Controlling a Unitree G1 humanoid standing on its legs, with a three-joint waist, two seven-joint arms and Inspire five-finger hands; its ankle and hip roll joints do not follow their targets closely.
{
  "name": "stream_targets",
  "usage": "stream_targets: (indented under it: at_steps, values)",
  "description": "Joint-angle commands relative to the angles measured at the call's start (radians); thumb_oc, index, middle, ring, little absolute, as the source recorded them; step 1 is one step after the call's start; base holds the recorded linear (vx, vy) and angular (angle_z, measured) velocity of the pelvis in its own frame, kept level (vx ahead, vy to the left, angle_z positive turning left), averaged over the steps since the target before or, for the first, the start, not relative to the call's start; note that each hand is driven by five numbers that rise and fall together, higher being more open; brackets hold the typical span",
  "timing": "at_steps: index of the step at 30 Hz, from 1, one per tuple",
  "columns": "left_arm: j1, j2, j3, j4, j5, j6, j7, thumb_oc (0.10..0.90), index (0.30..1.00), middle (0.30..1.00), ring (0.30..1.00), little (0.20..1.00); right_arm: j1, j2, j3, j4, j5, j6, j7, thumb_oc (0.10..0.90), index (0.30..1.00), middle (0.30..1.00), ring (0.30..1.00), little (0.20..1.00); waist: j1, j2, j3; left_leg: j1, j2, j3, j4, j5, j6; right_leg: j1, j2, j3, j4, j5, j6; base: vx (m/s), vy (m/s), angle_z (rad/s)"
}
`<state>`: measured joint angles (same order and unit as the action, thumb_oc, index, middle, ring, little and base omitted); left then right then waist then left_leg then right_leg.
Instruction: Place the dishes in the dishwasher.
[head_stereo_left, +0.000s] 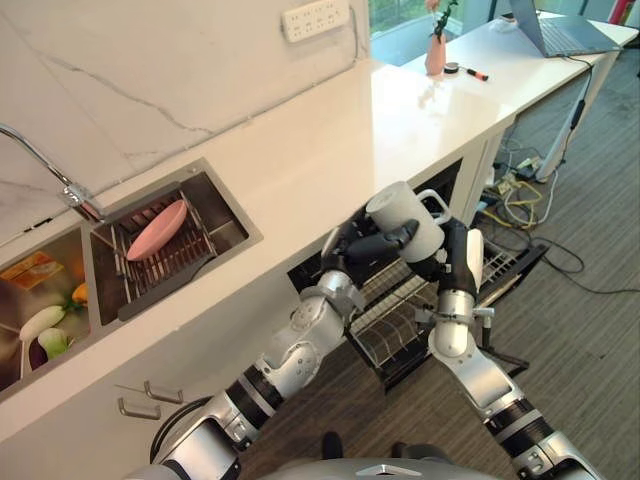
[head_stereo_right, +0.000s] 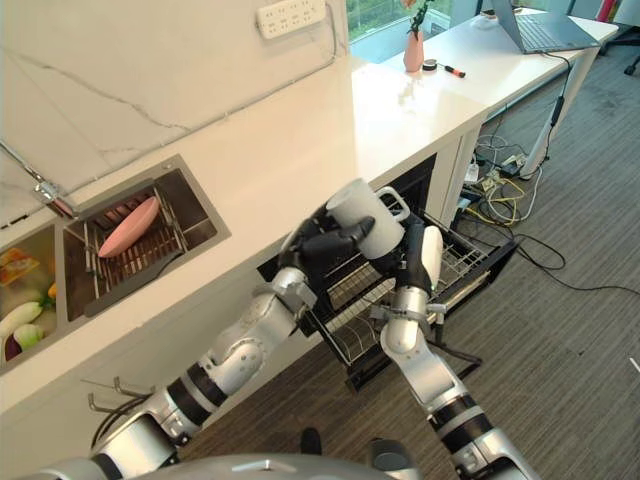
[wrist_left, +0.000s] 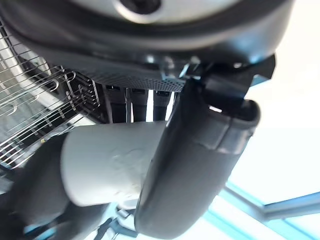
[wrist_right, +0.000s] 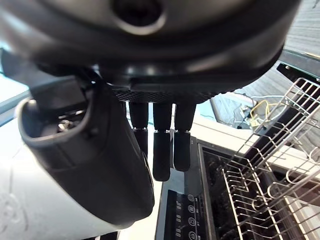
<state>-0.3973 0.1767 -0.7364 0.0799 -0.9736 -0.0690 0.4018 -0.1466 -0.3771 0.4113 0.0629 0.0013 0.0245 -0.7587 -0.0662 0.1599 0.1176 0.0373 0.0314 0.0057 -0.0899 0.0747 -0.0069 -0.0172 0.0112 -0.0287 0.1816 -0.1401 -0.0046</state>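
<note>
A white mug (head_stereo_left: 403, 219) is held tilted in the air above the pulled-out dishwasher rack (head_stereo_left: 395, 320). My left hand (head_stereo_left: 372, 246) grips it from the counter side; in the left wrist view its thumb (wrist_left: 192, 167) curls across the mug (wrist_left: 107, 167), with the fingers behind. My right hand (head_stereo_left: 453, 255) stands upright against the mug's other side, by the handle. In the right wrist view its fingers (wrist_right: 162, 145) are nearly straight, and the mug (wrist_right: 20, 220) lies beside the thumb. A pink plate (head_stereo_left: 157, 228) leans in the sink's drying rack (head_stereo_left: 170, 260).
The white counter (head_stereo_left: 300, 160) runs along the wall, with the open dishwasher below its front edge. A basin (head_stereo_left: 45, 320) at the far left holds vegetables. A pink vase (head_stereo_left: 436, 52) and a laptop (head_stereo_left: 565, 35) stand on the far desk. Cables (head_stereo_left: 515, 200) lie on the floor.
</note>
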Motion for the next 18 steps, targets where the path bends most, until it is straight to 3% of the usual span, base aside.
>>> stream_targets:
  at_steps: [1,7,13,18]
  values:
    - [-0.136,-0.076,-0.149,-0.068,-0.021,0.033,-0.119,0.800,0.900,0.900,0.900,0.900,-0.139,0.080,-0.019,-0.201,-0.072,-0.171,0.026,0.400,0.300,0.300,0.300,0.300,-0.005,-0.087,-0.005,0.120,-0.015,0.025,0.003,-0.163,-0.007,0.099,-0.146,-0.009,-0.269,0.139,0.190,0.00,0.000,0.00]
    - [-0.139,-0.028,-0.173,-0.117,-0.036,0.064,-0.166,0.800,0.900,0.900,0.900,0.900,-0.033,0.052,-0.043,-0.138,-0.034,-0.191,0.107,0.400,0.300,0.300,0.300,0.300,-0.009,-0.091,0.001,0.118,-0.014,0.024,0.003,-0.165,-0.006,0.096,-0.143,-0.008,-0.269,0.141,0.191,0.00,0.000,0.00]
    - [-0.091,0.038,-0.168,-0.098,-0.017,0.065,-0.178,0.800,0.900,0.900,0.900,0.900,-0.002,0.055,0.040,0.015,0.030,-0.203,0.210,0.400,0.300,0.300,0.300,0.300,-0.003,-0.100,0.008,0.111,-0.011,0.025,0.003,-0.160,-0.009,0.090,-0.138,-0.007,-0.269,0.141,0.188,-0.01,0.001,-0.02]
    - [-0.042,0.144,-0.180,-0.153,-0.031,0.053,-0.196,0.800,0.900,0.900,0.900,0.900,0.009,0.046,0.099,0.125,0.005,-0.200,0.252,0.400,0.300,0.300,0.300,0.300,0.013,-0.107,0.014,0.098,-0.005,0.014,0.003,-0.152,-0.015,0.086,-0.135,-0.027,-0.266,0.137,0.185,0.00,-0.001,0.01]
